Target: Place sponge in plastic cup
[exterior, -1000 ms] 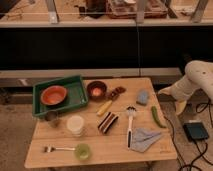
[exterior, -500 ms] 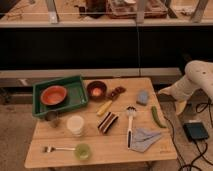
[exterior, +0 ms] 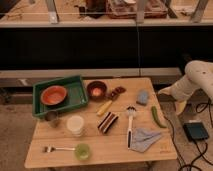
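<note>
Camera view is showing the gripper [exterior: 172, 99] hanging beyond the table's [exterior: 107, 145] three o'clock edge, jaws spread wide and holding nothing. The sponge [exterior: 143, 97] is lying near it, at its nine o'clock. A sound grasp is likely requiring centring squarely above the sponge; the plastic cup [exterior: 82, 151] is sitting well apart, at the sponge's seven o'clock.

We see the arm [exterior: 202, 77] cut off at the picture's right, its spread hand [exterior: 171, 100] just off the desk's [exterior: 115, 150] right edge, and dark bits [exterior: 118, 91] near the far edge too small to name.
</note>
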Controlling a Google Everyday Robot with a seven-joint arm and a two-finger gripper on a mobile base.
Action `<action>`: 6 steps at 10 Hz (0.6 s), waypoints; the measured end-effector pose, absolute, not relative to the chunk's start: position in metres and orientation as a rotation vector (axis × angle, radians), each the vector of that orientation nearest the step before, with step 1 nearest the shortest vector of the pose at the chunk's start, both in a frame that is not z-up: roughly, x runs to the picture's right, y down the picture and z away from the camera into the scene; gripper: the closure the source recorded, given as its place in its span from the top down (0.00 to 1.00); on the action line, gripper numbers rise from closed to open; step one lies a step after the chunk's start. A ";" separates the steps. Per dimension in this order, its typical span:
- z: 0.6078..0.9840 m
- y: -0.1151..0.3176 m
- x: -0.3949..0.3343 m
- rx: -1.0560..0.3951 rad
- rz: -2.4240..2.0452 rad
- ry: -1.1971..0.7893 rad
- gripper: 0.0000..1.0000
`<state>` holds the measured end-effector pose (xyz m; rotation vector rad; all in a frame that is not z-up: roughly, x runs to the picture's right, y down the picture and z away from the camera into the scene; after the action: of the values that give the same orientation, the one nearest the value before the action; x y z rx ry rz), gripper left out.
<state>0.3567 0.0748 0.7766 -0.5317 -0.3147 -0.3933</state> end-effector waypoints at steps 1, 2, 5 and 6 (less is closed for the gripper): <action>0.777 0.075 0.357 -0.531 -0.394 -0.315 0.80; 0.777 0.074 0.357 -0.532 -0.399 -0.312 0.80; 0.791 0.048 0.347 -0.502 -0.567 -0.272 0.80; 0.799 0.037 0.342 -0.493 -0.629 -0.257 0.80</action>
<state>0.3415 0.0370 0.7989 -0.4933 -0.2571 -0.6292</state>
